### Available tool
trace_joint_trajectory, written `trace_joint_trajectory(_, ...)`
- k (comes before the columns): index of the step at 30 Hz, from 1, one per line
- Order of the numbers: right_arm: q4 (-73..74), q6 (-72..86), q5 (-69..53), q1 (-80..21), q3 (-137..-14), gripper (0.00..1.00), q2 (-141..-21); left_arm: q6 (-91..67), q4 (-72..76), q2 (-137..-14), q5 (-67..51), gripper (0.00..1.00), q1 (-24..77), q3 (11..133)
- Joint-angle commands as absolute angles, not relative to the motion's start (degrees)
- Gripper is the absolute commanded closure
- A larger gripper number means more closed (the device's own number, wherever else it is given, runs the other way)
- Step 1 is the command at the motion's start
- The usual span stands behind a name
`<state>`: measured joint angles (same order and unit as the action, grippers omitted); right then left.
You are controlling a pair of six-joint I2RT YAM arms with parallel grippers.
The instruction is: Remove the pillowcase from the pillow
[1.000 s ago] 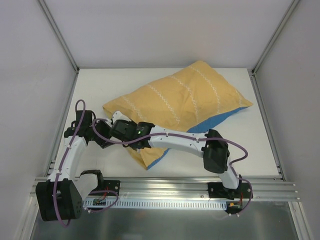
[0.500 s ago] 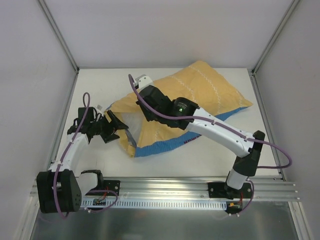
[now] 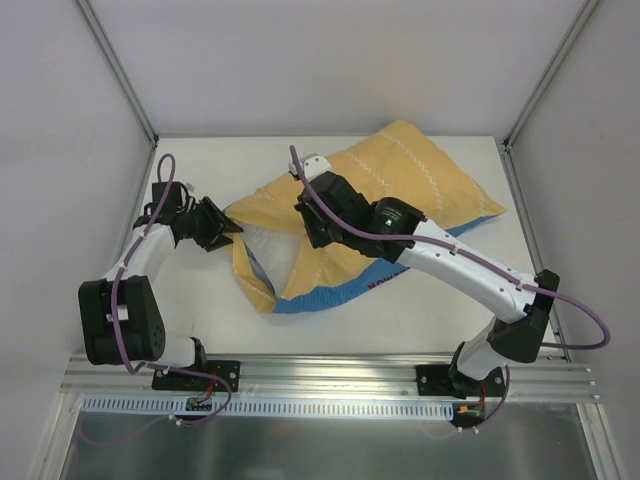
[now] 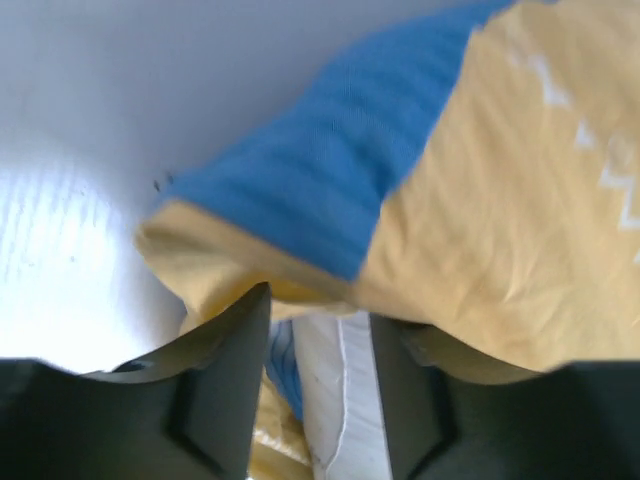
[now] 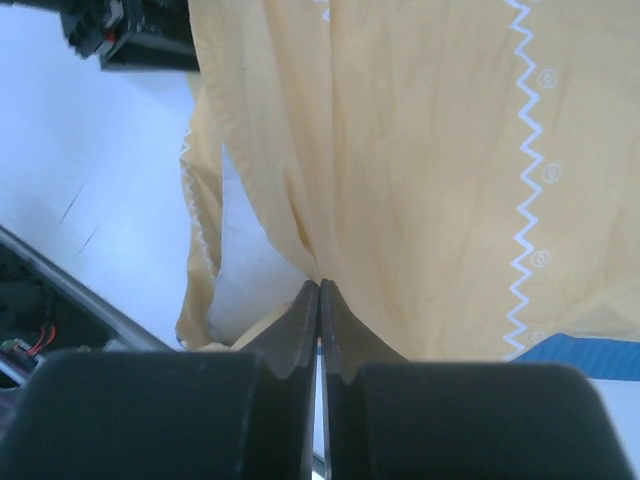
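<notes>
The pillowcase (image 3: 400, 180) lies yellow-orange face up, its blue face showing along the near edge. Its open end faces left, and the white pillow (image 3: 262, 248) shows inside it. My right gripper (image 3: 306, 230) is shut on a fold of the yellow fabric (image 5: 430, 150) just above the opening; its tips (image 5: 320, 283) pinch the cloth, with the pillow (image 5: 245, 270) beside them. My left gripper (image 3: 225, 228) is at the opening's far-left corner. In the left wrist view its jaws (image 4: 320, 310) stand narrowly apart with the pillow's seamed edge (image 4: 335, 380) between them, and the pillowcase rim (image 4: 520, 200) drapes over the tips.
The white table (image 3: 190, 300) is walled by grey panels left, right and behind. An aluminium rail (image 3: 330, 375) runs along the near edge. The left arm's black wrist (image 5: 140, 35) shows at the top left of the right wrist view.
My right arm rose and lifted the yellow fabric. The opening spread and the white pillow came into sight. My left gripper moved away from me to the opening's corner.
</notes>
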<state>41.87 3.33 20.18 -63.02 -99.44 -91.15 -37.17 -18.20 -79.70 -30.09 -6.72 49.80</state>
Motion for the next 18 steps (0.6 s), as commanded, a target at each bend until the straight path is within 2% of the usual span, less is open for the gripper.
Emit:
trace_joint_trajectory(1, 41.75, 5.45, 13.72, -62.93, -98.0, 0.99, -87.36, -38.23, -16.35, -82.35, -28.21, 0.59, -8.26, 54.75)
trace_joint_trajectory(3, 41.14, 6.32, 11.61, -63.02, -96.25, 0.99, -87.19, -39.2, -16.26, -83.23, -28.13, 0.75, -8.35, 56.68)
trace_joint_trajectory(5, 40.52, 6.5, 11.08, -62.93, -95.02, 0.99, -86.75, -39.73, -16.35, -84.72, -27.07, 0.81, -8.35, 59.05)
trace_joint_trajectory(8, 40.43, 6.24, 11.25, -62.93, -94.57, 0.99, -87.36, -39.64, -16.35, -88.41, -27.42, 0.98, -8.35, 63.61)
trace_joint_trajectory(13, 41.31, 4.22, 9.93, -62.75, -99.03, 0.99, -90.96, -39.21, -16.52, -93.25, -26.2, 1.0, -8.44, 69.42)
trace_joint_trajectory(18, 42.27, 3.96, 6.61, -61.09, -104.66, 0.99, -96.85, -37.88, -17.14, -95.35, -22.33, 1.0, -10.89, 68.83)
